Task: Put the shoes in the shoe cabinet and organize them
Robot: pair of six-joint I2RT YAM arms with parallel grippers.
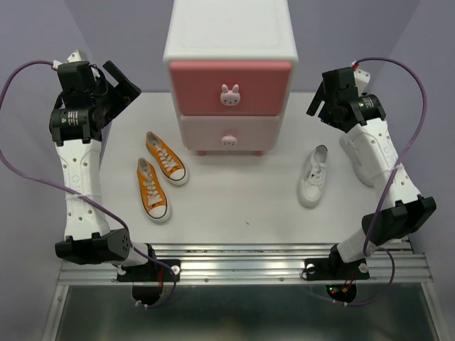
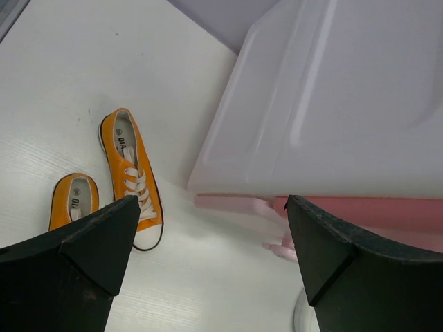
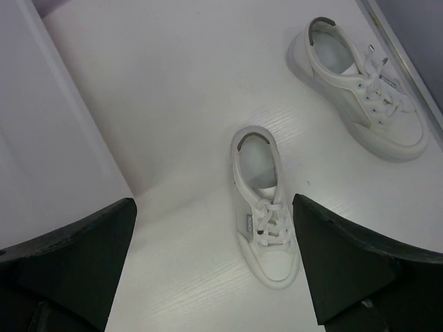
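Observation:
The shoe cabinet [image 1: 229,42] stands at the back centre with both drawers shut, deeper pink above [image 1: 206,89] and pale pink below [image 1: 202,131]. The orange pair lies left of it, one shoe [image 1: 166,158] nearer the cabinet and one [image 1: 152,188] nearer me. One white shoe [image 1: 313,175] lies right of the cabinet. The right wrist view shows it [image 3: 265,207] and the second white shoe [image 3: 367,90]. My left gripper [image 1: 124,84] is open and empty, raised left of the cabinet. My right gripper [image 1: 318,96] is open and empty, raised right of it.
The left wrist view shows the cabinet's white side wall and both orange shoes [image 2: 131,176] [image 2: 73,200]. The cabinet's side wall [image 3: 48,138] fills the left of the right wrist view. The white tabletop [image 1: 234,206] ends at a metal rail [image 1: 242,259].

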